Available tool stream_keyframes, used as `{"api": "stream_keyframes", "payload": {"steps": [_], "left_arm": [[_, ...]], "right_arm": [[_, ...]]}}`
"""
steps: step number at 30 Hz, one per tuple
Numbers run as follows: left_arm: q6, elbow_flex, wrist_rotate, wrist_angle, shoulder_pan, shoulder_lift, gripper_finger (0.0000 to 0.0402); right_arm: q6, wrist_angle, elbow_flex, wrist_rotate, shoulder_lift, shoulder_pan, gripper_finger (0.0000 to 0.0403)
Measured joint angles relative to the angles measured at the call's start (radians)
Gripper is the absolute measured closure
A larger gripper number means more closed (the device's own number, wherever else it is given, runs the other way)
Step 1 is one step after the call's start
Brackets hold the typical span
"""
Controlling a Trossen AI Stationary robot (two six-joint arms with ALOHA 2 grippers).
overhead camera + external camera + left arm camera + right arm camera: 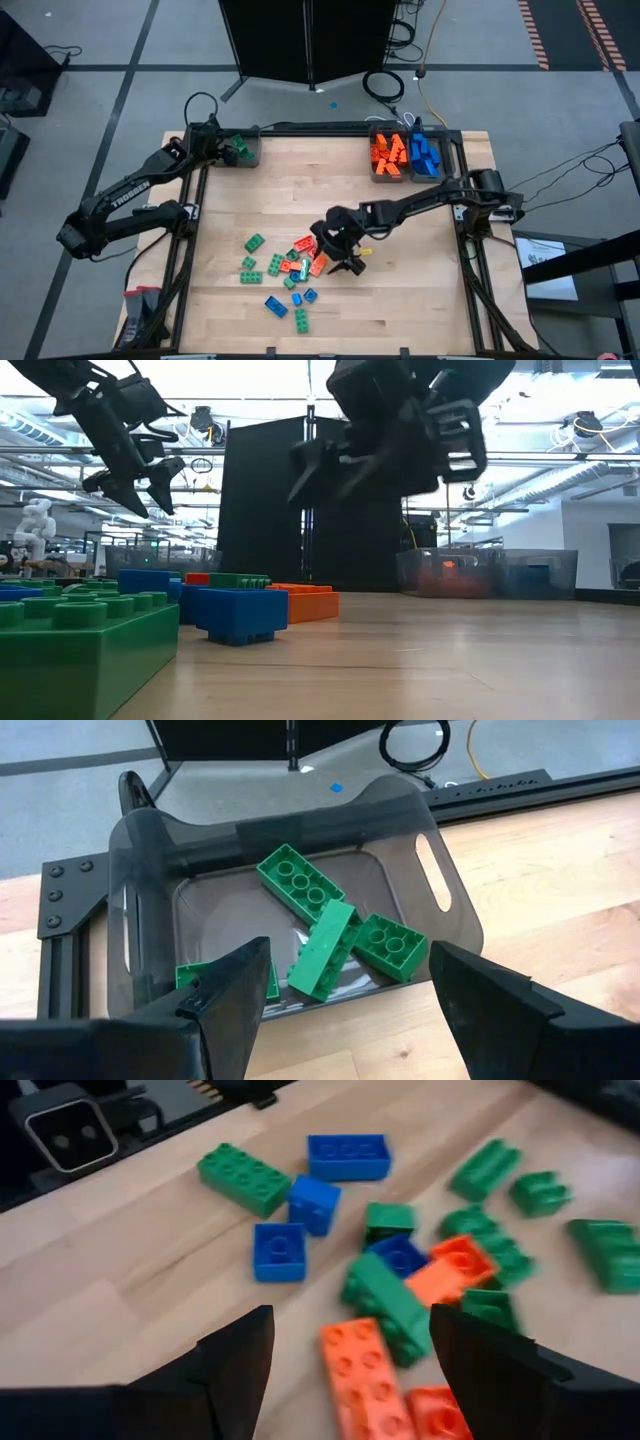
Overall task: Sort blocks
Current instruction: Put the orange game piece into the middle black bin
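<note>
Green, orange, blue blocks [288, 272] lie loose mid-table, others sorted in bins.

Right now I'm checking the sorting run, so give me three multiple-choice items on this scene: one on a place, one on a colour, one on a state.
1. Where is the right gripper?
A. over the loose blocks
B. over the blue bin
C. off the table

2. What colour are the blocks in the bin under the left gripper?
A. orange
B. blue
C. green

3. How do the right gripper's fingers stand?
A. shut on a block
B. open and empty
C. hidden

Answers: 1 A, it hangs over the pile at mid-table. 2 C, only green blocks lie there. 3 B, the fingers stand apart with nothing between.
</note>
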Motion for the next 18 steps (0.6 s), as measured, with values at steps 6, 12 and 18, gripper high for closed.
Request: {"api": "stream_keyframes", "payload": {"steps": [6, 12, 18], "left_arm": [[0.0, 0.0, 0.0, 0.0, 0.0, 0.0, 0.0125], [0.003, 0.0, 0.0, 0.0, 0.0, 0.0, 0.0125], [0.008, 0.0, 0.0, -0.001, 0.0, 0.0, 0.0125]], "right_arm": [[0.013, 0.065, 0.0, 0.029, 0.076, 0.019, 0.0138], [0.046, 0.115, 0.0, 0.06, 0.114, 0.014, 0.0138], [0.046, 0.1, 0.0, 0.077, 0.114, 0.01, 0.0138]]}}
